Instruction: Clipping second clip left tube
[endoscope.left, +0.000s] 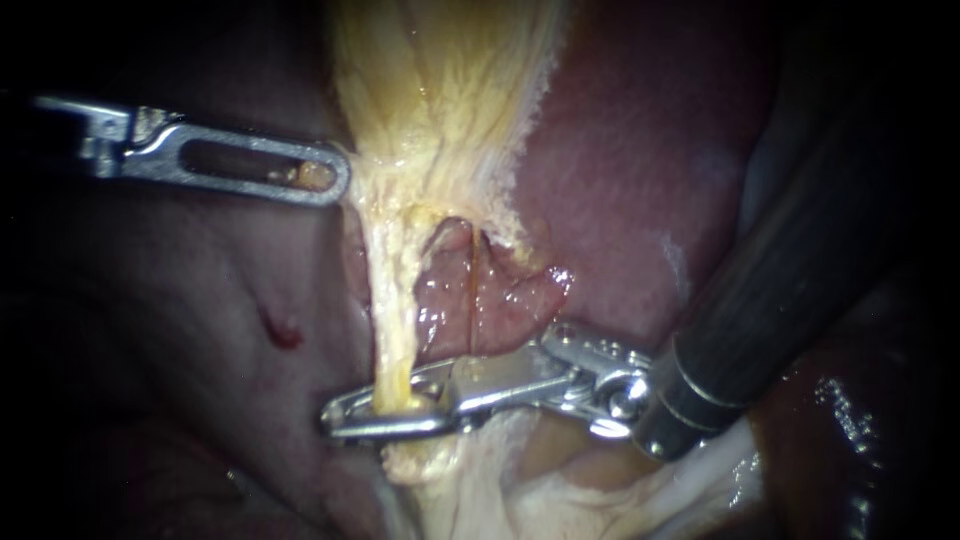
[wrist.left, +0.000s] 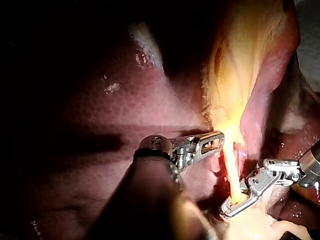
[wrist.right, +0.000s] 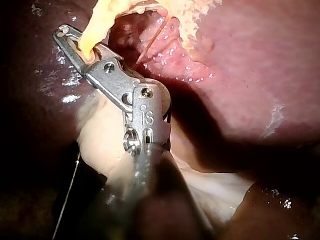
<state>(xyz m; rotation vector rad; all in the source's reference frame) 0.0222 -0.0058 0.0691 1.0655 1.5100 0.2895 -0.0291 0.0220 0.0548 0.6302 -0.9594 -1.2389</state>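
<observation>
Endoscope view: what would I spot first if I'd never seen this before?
Probably the bright yellow tube running down the middle, where the right instrument has its shiny jaws closed around it low in the view. Next comes the left instrument at upper left, its jaws pinching the edge of the pale yellow tissue, all against the dark red liver.
</observation>
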